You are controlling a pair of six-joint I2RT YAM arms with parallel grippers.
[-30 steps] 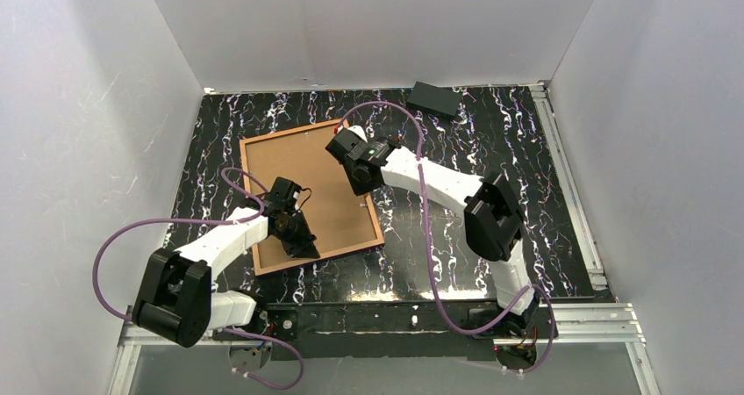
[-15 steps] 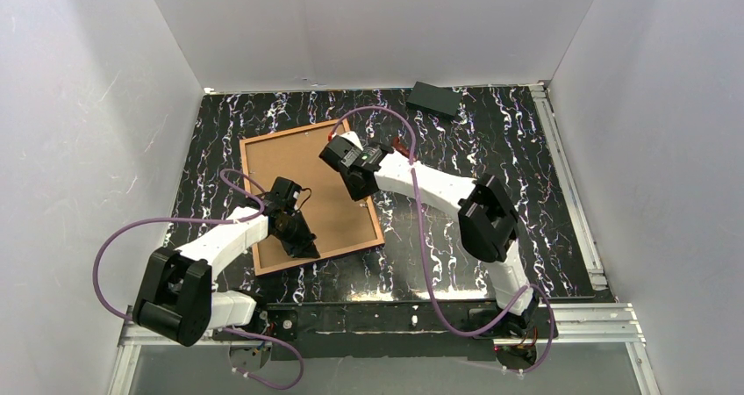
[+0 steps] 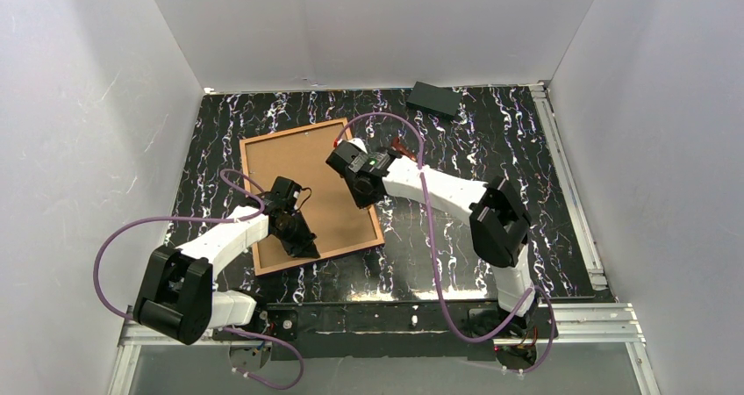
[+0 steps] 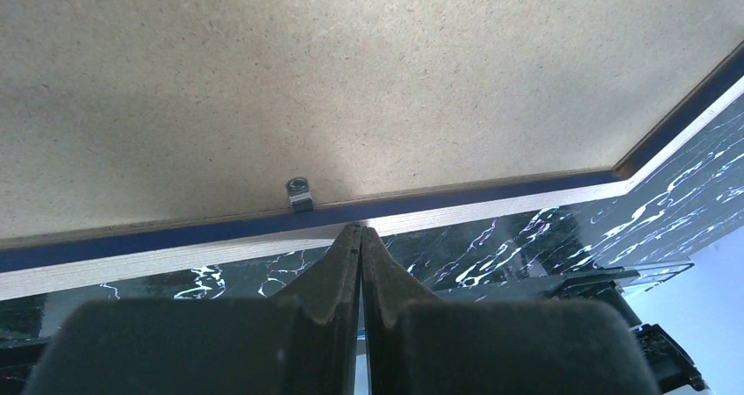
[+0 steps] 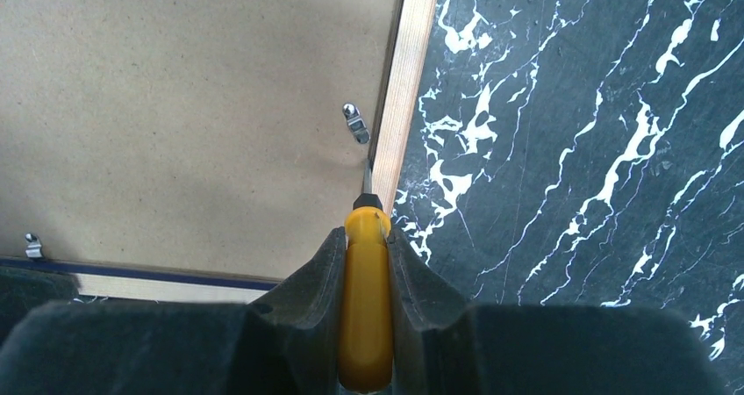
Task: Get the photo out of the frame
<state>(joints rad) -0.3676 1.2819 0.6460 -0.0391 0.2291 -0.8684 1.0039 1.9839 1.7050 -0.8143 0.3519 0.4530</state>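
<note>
Top external view: the frame lies flat and face down on the black marble table, left of centre, turned a bit off square, and the photo sits inside it with only its plain brown board back showing. Your left gripper is down at the frame's near rail, around its middle. Your right gripper is down at the right rail, about halfway along. A black block sits at the far edge of the table, well apart from both arms. Left wrist view: your fingers are pressed together with nothing between them. Their tips are at the pale outer edge of the rail, just beside a small metal tab that lies on the board at the navy inner strip; can't tell if the tips touch the wood. Right wrist view: your fingers pinch a yellow-handled screwdriver that points straight out past the tips. Its thin blade reaches the seam where the board meets the pale wood rail, just beside another metal tab. A third tab shows at the left edge of that view, against a navy strip. Marble runs right up beside the rail.
</note>
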